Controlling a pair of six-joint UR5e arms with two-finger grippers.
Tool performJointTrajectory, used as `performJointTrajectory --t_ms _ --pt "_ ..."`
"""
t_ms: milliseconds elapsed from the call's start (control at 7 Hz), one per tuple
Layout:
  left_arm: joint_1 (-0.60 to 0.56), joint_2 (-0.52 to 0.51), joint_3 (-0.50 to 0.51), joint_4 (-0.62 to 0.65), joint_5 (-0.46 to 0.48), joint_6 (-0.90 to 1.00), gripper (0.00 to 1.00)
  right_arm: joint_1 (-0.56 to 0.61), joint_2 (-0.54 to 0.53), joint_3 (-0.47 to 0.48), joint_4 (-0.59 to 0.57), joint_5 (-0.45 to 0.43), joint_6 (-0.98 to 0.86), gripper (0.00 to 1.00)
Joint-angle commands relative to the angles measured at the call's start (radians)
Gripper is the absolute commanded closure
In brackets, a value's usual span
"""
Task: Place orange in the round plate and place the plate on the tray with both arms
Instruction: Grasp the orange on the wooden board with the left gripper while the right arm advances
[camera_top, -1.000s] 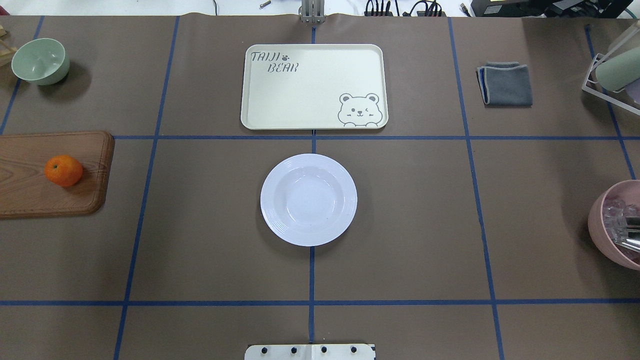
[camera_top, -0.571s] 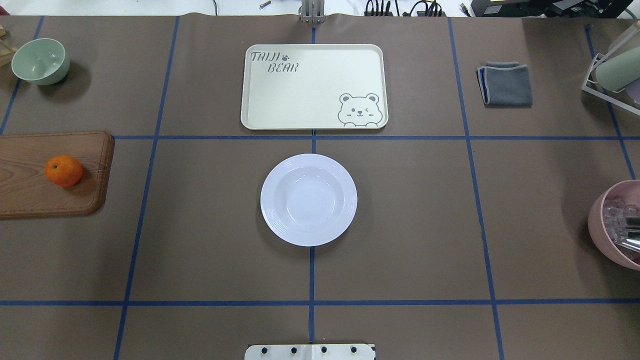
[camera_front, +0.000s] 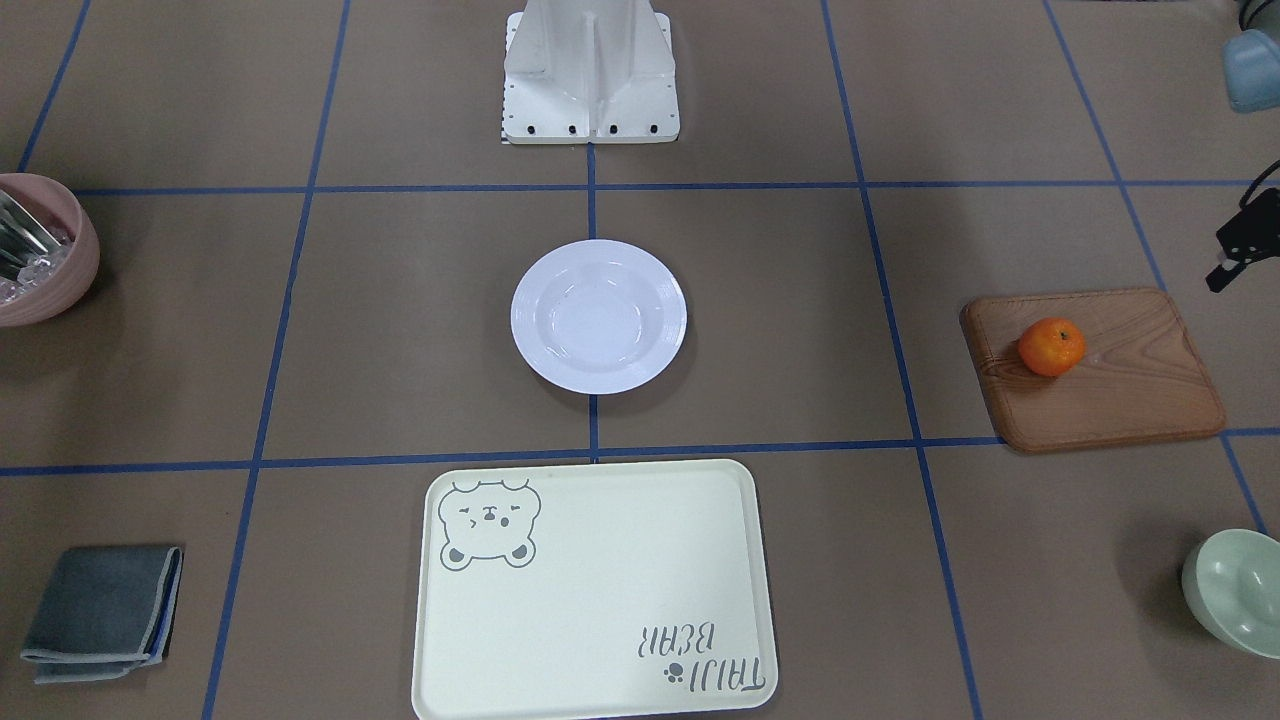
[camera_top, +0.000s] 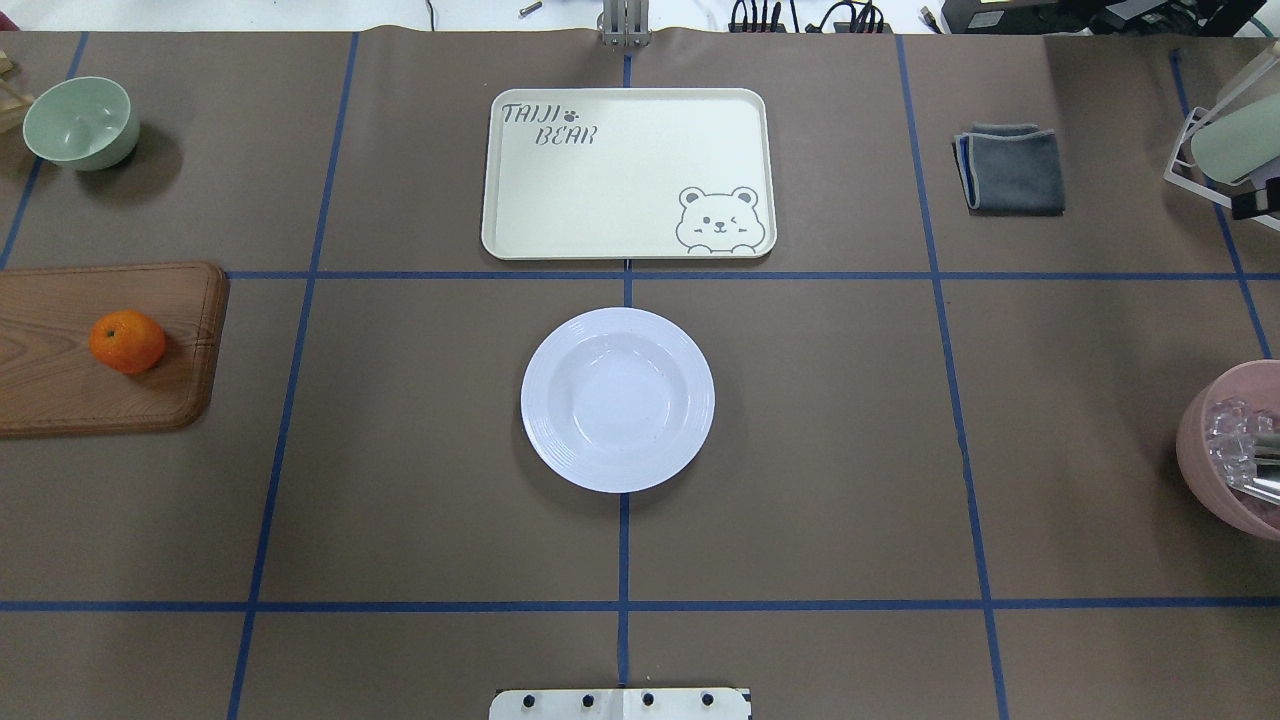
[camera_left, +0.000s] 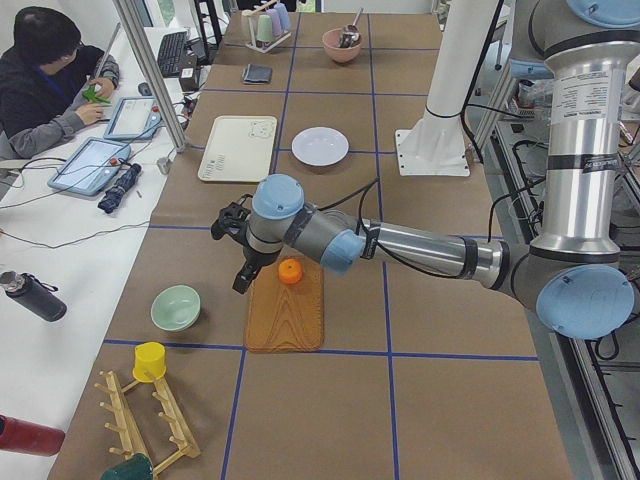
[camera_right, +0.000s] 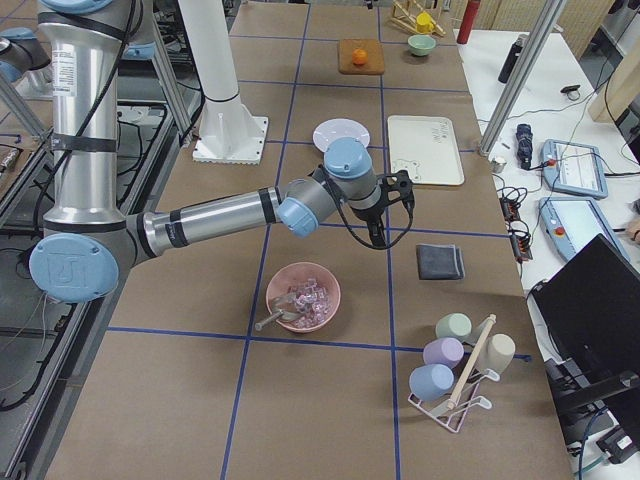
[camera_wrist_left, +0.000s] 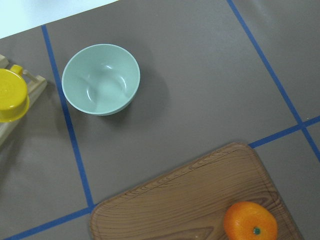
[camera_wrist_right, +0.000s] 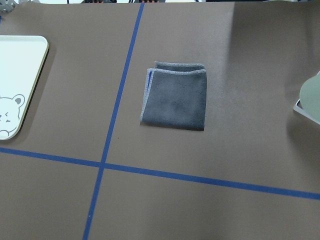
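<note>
The orange (camera_top: 127, 341) lies on a brown wooden board (camera_top: 60, 390) at the table's left edge. The white round plate (camera_top: 617, 399) sits alone at the table's middle. Beyond it lies the cream bear tray (camera_top: 628, 172), with nothing on it. My left gripper (camera_left: 242, 278) hangs above the table just beside the orange and the board's far end; only a black sliver of it (camera_front: 1238, 245) shows in the front view. It is open. My right gripper (camera_right: 379, 232) hovers between the tray and the grey cloth (camera_right: 440, 262), also open.
A pale green bowl (camera_top: 80, 121) stands at the far left. A pink bowl (camera_top: 1230, 450) holding clear pieces and a utensil sits at the right edge. A cup rack (camera_top: 1225, 150) is at the far right. A person (camera_left: 40, 80) sits beyond the table.
A black part of the right gripper has come into the overhead view at its right edge. The orange, plate and tray have not moved.
</note>
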Motion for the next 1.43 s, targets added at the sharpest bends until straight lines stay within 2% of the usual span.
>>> performJointTrajectory --t_ms 0,143,286,429,857,1286 --pt "0.174 0.027 0.002 -0.124 0.046 -0.317 0.02 -0.215 -0.019 0.069 0.003 -0.193 0.242 0.00" --pt "0.261 0.041 0.004 -0.176 0.142 -0.392 0.02 -0.293 -0.024 0.072 0.002 -0.276 0.306 0.00" --pt "0.331 0.047 0.007 -0.185 0.234 -0.418 0.02 -0.330 -0.031 0.072 0.002 -0.320 0.311 0.00" --pt "0.354 0.046 0.033 -0.185 0.270 -0.416 0.02 -0.335 -0.032 0.072 0.002 -0.320 0.311 0.00" --pt "0.391 0.034 0.079 -0.185 0.298 -0.412 0.02 -0.338 -0.033 0.071 0.002 -0.331 0.311 0.00" --pt "0.409 -0.029 0.149 -0.190 0.299 -0.412 0.03 -0.341 -0.033 0.067 0.002 -0.334 0.311 0.00"
